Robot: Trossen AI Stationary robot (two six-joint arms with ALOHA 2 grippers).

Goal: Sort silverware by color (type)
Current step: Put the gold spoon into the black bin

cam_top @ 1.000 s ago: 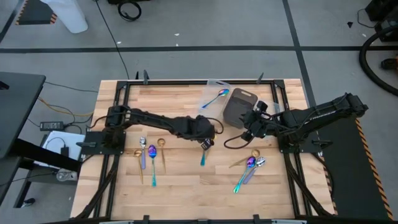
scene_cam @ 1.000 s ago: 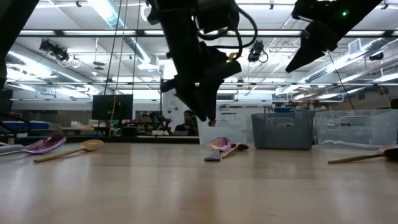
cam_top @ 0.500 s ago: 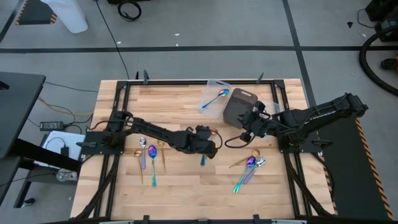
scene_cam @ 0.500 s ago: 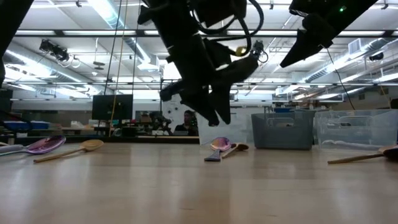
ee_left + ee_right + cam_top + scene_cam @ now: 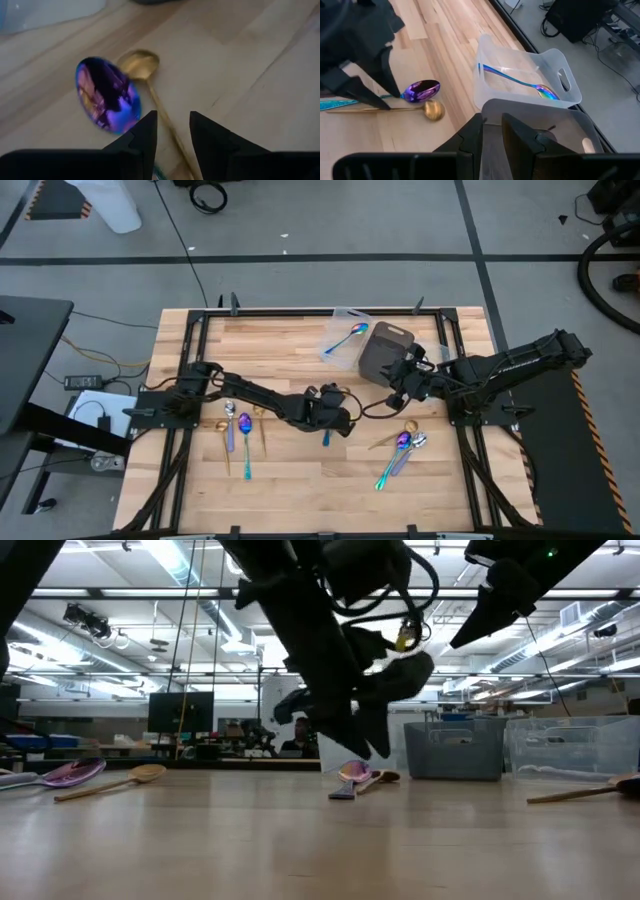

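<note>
Left claw: the left claw [image 5: 330, 423] hung low over the middle of the pale wooden slatted desk [image 5: 290, 470], its dark fingers [image 5: 145, 135] narrowly parted with nothing between them; in the left wrist view they stood just above the handle of a shiny gold spoon [image 5: 142, 67].
Right claw: the right claw [image 5: 398, 392] was raised near the right side of the desk, beside the dark brown-grey rectangular bin [image 5: 385, 350]; its fingers [image 5: 472, 132] showed a narrow gap and gripped nothing.
Iridescent spoon at centre: a purple-blue iridescent spoon [image 5: 107, 95] lay touching the gold one's bowl, just by the left claw.
Clear tray: a clear plastic tray [image 5: 527, 75] at the far side held one iridescent teal-purple spoon [image 5: 345, 338].
Left group: a silver spoon [image 5: 229, 425], a purple-teal spoon [image 5: 245, 442] and two gold spoons [image 5: 261, 425] lay close together near the left edge.
Right group: a gold-handled spoon [image 5: 395, 435], an iridescent spoon [image 5: 392, 458] and a silver spoon [image 5: 412, 448] lay crossed near the right front.
</note>
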